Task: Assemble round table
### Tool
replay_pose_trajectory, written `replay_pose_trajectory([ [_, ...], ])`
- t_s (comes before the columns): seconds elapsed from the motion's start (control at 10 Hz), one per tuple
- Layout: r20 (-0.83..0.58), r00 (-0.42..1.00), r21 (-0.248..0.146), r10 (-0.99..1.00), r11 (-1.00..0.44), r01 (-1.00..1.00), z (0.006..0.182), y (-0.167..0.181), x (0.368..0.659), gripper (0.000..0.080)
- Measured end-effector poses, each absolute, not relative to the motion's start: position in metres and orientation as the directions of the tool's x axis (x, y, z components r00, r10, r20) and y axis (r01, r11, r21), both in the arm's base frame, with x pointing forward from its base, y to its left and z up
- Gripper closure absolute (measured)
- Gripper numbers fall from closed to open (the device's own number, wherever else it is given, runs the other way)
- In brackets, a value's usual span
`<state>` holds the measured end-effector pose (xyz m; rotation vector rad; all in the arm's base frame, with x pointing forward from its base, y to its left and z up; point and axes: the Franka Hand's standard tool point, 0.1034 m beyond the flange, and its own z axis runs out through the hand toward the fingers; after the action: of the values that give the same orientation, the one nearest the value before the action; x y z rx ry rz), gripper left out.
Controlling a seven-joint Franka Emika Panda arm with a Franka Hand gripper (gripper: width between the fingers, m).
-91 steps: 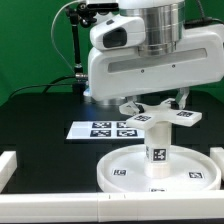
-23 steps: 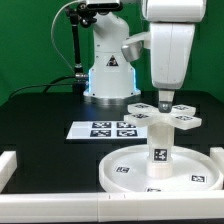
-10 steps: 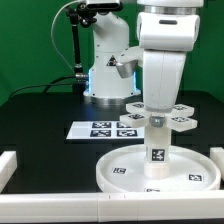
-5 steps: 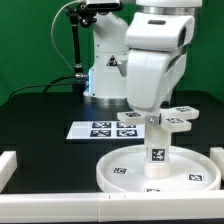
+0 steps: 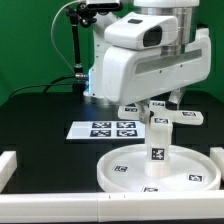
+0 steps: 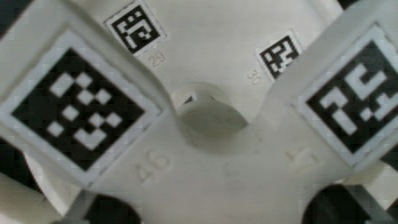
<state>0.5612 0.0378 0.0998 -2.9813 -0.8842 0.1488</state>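
Note:
The large white rimmed disc [image 5: 112, 172] lies on the black table at the front. The short cylinder leg [image 5: 157, 142] stands upright in its centre. The cross-shaped foot [image 5: 187, 116] sits on top of the leg and fills the wrist view [image 6: 214, 115], its tagged arms spread around a central hub. My gripper [image 5: 160, 107] is straight above, down on the foot. In the wrist view my gripper [image 6: 214, 205] has dark fingers [image 6: 356, 200] on both sides of the foot's hub, closed against it.
The marker board [image 5: 108, 129] lies flat behind the disc, towards the exterior view's left. White barrier bars stand at the front left [image 5: 8, 165] and at the right edge [image 5: 219, 160]. The arm's base [image 5: 100, 70] stands at the back.
My wrist has turned over the last second while staying on the foot, so the hand's broad side now faces the exterior camera. The disc and leg have not moved.

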Motion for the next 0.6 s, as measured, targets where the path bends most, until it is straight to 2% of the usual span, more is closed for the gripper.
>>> replay_pose_trajectory([
  [0.4,-0.09,0.938,-0.033,0.334,-0.943,0.332,0.1003,0.0389,0.562,0.0353],
  [0.6,-0.058,0.998,-0.03,0.033,-0.999,0.031,0.099,0.0422,0.5623,0.0353],
])
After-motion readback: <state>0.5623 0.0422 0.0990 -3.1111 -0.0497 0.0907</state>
